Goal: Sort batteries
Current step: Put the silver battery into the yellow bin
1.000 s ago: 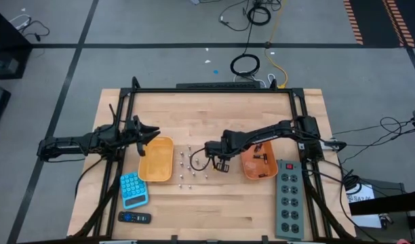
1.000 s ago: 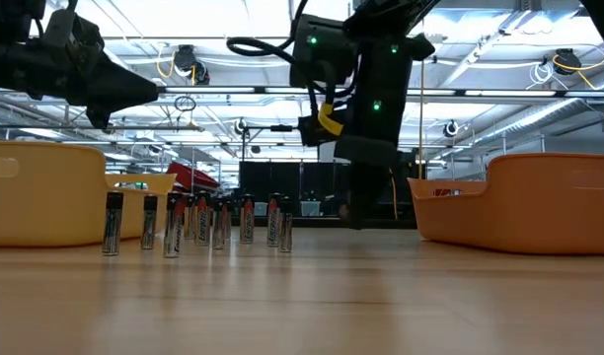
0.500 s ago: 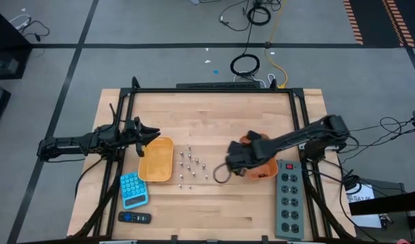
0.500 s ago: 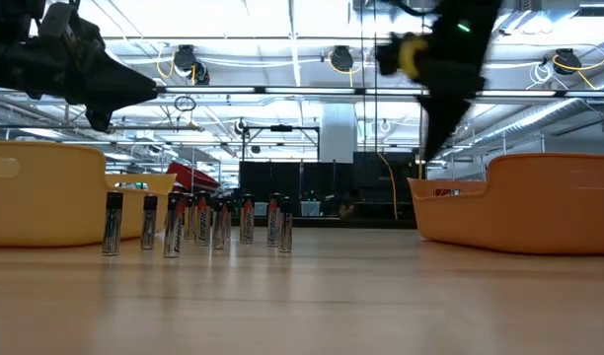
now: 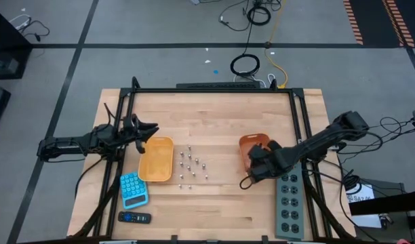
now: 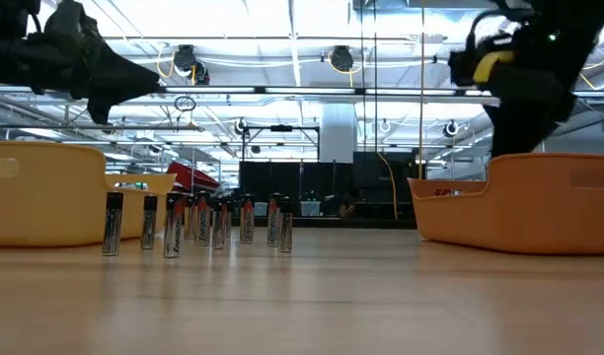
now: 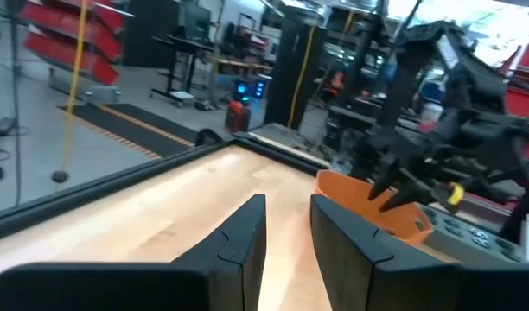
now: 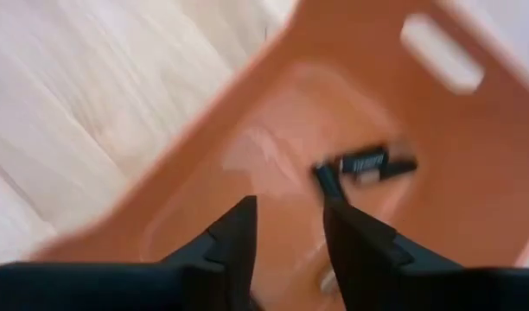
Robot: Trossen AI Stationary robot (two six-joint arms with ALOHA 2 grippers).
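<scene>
Several small batteries (image 5: 190, 166) stand upright on their ends on the wooden table, between the yellow tray (image 5: 156, 160) and the orange tray (image 5: 251, 144); the low view shows them in a row (image 6: 198, 222). My right gripper (image 5: 255, 163) hangs over the orange tray's near part, open, with nothing between its fingers (image 8: 290, 233). Dark batteries (image 8: 364, 164) lie on that tray's floor below it. My left gripper (image 5: 150, 129) waits above the yellow tray's far left corner, open and empty (image 7: 288, 229).
A grey power strip (image 5: 289, 200) lies right of the orange tray, at the near right. A blue calculator (image 5: 133, 190) and a black remote (image 5: 134, 217) lie near the front left. Bare wood stretches across the table's far half.
My right gripper has swung from just right of the standing batteries toward the table's right edge and a little nearer, ending over the orange tray. The standing batteries and my left arm have kept still.
</scene>
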